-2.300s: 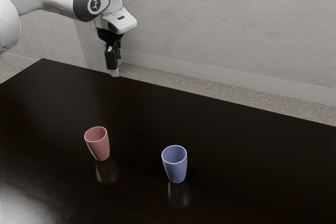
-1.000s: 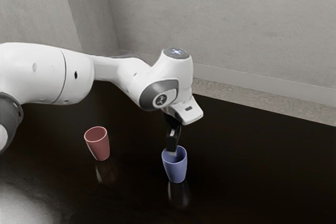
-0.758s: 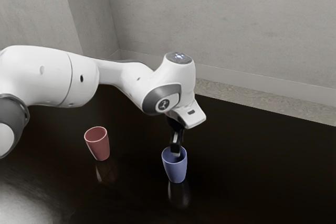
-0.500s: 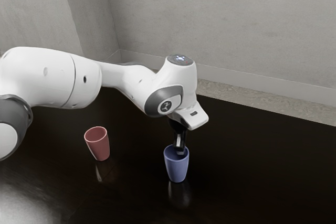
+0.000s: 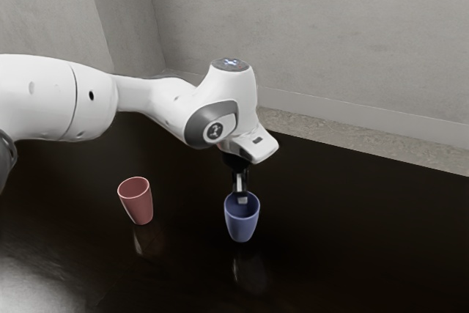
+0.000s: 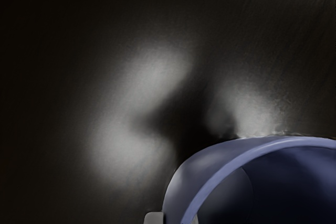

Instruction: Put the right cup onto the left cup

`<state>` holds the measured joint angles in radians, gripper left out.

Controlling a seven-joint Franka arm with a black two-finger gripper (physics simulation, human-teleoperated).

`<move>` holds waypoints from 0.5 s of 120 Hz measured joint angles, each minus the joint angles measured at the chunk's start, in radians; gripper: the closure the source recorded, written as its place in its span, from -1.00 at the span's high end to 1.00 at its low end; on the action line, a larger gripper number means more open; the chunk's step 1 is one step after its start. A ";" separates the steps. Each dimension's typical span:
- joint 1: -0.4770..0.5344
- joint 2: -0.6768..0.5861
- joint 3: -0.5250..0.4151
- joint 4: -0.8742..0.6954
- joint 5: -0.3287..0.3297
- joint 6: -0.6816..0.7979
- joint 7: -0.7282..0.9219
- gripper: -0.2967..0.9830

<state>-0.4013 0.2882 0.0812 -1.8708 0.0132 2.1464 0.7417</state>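
Pink cup (image 5: 137, 205) serves as our landmark: upright, mouth upward, base on the dark, glossy desk (image 5: 344, 218). Its reddish reflection meets it at the foot.

Blue cup (image 5: 242, 226), the one for placing, is to the exterior view's right of the pink cup, apart from it. We note a dark gap between the blue cup's base and its faint reflection, so we log it as raised a little above the desk. It hangs roughly upright, mouth upward.

Our tool (image 5: 242, 197) is over on that same side of the pink cup, pointing down into the blue cup's mouth. State: narrow, pinching the blue cup by its wall at the rim. From the wrist view we record the tool (image 6: 176, 220) straddling that wall, one pale fingertip outside the cup, the other inside. We also see the curved blue rim, the shaded interior, and two soft patches of glare on the desk with a dark shape between them.

Our white arm (image 5: 91, 97) comes in from the exterior view's left and passes above and beyond the pink cup. Farther beyond the pink cup we mark a strip of mottled floor (image 5: 330, 135), a pale baseboard (image 5: 330, 111) and a grey wall (image 5: 315, 34).
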 joint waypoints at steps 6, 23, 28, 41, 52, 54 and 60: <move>0.022 -0.040 0.001 -0.033 0.005 -0.007 -0.004 -0.69; 0.072 -0.117 0.002 -0.079 0.022 -0.042 -0.013 -0.69; 0.087 -0.140 0.002 -0.093 0.030 -0.053 -0.015 -0.69; 0.131 -0.182 0.003 -0.118 0.051 -0.085 -0.020 -0.69; 0.167 -0.198 0.003 -0.128 0.070 -0.110 -0.024 -0.69; 0.172 -0.200 0.004 -0.129 0.074 -0.114 -0.024 -0.69; 0.187 -0.203 0.004 -0.130 0.088 -0.126 -0.026 -0.69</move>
<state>-0.2143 0.0847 0.0853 -2.0006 0.1013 2.0205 0.7155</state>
